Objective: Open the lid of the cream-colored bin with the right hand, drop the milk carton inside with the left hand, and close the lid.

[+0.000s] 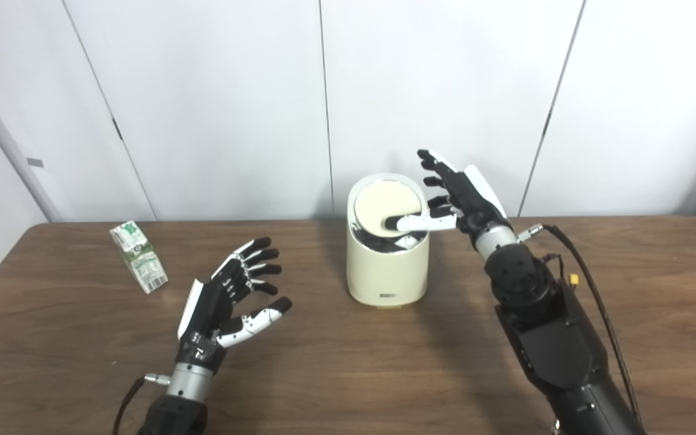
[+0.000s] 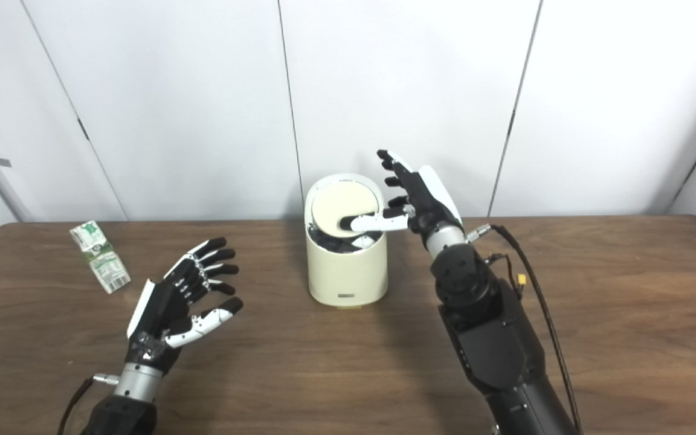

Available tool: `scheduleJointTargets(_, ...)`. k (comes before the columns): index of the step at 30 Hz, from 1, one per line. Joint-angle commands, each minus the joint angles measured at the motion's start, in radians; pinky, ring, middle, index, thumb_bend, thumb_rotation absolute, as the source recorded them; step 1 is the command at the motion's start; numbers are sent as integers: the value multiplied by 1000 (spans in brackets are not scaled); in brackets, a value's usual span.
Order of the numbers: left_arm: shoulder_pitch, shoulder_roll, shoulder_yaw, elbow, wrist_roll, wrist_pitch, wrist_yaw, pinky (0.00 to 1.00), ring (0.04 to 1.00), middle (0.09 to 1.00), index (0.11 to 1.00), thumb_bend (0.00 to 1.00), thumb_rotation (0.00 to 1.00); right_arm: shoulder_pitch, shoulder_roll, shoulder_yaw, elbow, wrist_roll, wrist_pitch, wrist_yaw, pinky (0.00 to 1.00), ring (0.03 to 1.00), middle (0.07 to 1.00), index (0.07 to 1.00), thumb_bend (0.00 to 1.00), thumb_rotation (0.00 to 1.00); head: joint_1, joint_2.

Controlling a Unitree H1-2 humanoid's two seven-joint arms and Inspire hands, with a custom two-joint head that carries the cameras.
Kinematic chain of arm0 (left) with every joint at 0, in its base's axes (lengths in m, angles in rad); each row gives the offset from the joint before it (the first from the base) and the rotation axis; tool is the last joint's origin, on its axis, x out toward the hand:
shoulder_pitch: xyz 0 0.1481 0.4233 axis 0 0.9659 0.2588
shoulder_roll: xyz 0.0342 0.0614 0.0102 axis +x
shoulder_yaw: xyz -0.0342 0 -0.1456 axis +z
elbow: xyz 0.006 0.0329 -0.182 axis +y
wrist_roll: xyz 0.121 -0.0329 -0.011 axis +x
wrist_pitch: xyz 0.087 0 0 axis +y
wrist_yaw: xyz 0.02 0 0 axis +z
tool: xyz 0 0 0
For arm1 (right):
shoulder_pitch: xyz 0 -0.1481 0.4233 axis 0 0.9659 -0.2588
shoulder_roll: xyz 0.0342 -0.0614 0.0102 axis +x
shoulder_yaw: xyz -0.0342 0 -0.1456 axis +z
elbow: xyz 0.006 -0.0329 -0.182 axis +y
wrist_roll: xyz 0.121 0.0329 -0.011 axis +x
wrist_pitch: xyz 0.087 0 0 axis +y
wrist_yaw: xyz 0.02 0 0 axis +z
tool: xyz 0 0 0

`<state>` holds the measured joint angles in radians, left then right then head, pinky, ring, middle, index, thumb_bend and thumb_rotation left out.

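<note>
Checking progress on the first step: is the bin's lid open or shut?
Partly open. The lid is tilted, its near edge pressed down under the right hand's thumb, showing a dark gap inside the bin.

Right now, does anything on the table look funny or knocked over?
Nothing is spilled or broken. The lid of the cream bin sits tilted, its front edge tipped down with a dark gap showing, because the right hand's thumb presses on it. The milk carton stands upright, far left, untouched.
</note>
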<state>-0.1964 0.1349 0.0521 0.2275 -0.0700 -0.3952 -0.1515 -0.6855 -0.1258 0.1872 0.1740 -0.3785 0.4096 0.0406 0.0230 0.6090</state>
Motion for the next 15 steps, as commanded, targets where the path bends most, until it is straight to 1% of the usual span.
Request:
scheduleJointTargets(1, 60, -27, -17, 28, 8, 6, 11, 596, 729, 797, 865, 646, 87, -60, -9, 7, -20, -24, -26, -11, 662, 841, 924, 927, 807, 242, 2, 3)
scheduleJointTargets(3, 62, -28, -18, 23, 10, 10, 12, 595, 729, 798, 864, 642, 85, -60, -13, 13, -20, -35, -17, -8, 681, 845, 925, 930, 813, 250, 2, 3)
scheduleJointTargets(9, 64, -29, -19, 20, 8, 14, 12, 598, 737, 801, 862, 646, 96, -59, -21, 28, -26, -63, -10, -6, 699, 839, 919, 927, 841, 225, 10, 10)
scheduleJointTargets(12, 65, -31, -20, 9, 3, 31, 10, 587, 739, 802, 862, 659, 102, -56, -28, 39, -29, -81, -24, -9, 755, 863, 918, 926, 855, 202, 13, 12)
scheduleJointTargets(15, 66, -31, -22, 5, -3, 33, 5, 584, 739, 801, 861, 665, 106, -54, -38, 58, -37, -109, -26, -10, 807, 890, 921, 928, 870, 192, 13, 15)
